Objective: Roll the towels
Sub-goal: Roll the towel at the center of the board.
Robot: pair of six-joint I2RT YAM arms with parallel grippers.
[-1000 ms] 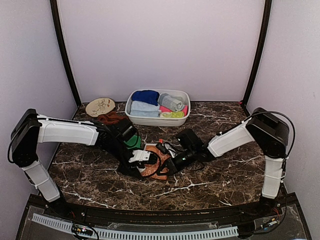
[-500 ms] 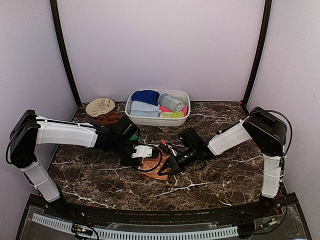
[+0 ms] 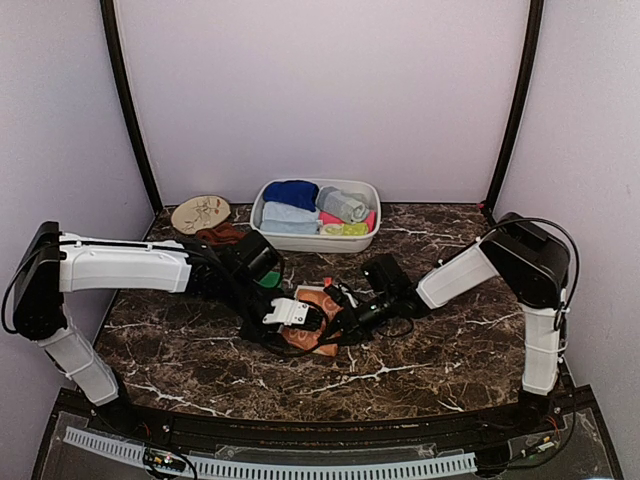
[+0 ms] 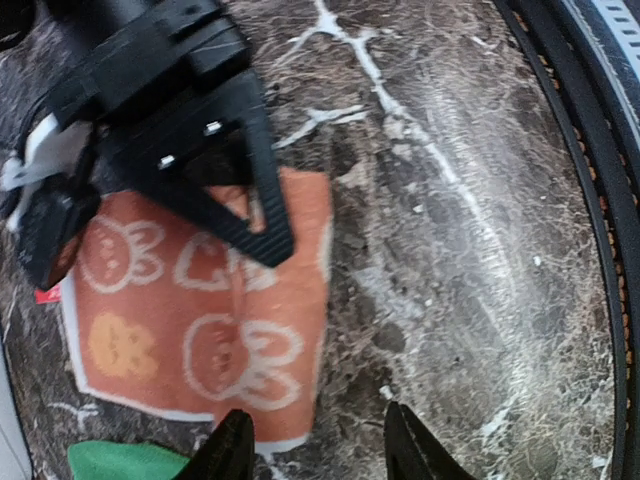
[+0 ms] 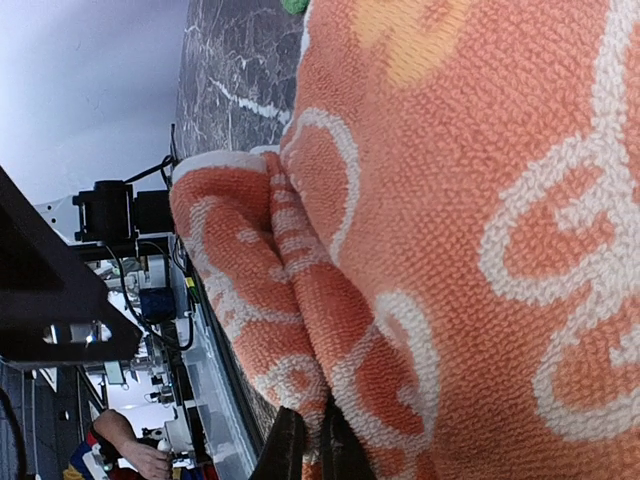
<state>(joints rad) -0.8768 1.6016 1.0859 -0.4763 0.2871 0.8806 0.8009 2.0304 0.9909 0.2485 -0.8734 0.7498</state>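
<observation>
The top camera looks down from behind on the whole dark marbled table [image 3: 450,350]. Both wrist cameras (the right far closer) share its orange cream-printed cloth towel [image 4: 200,330].

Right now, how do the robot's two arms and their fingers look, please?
The left arm and the right arm both have white shells on the long links and black joints, with thin black cables looping alongside. The left fingers are plain black. The right fingers are black, triangular open frames with small bright screws.
</observation>
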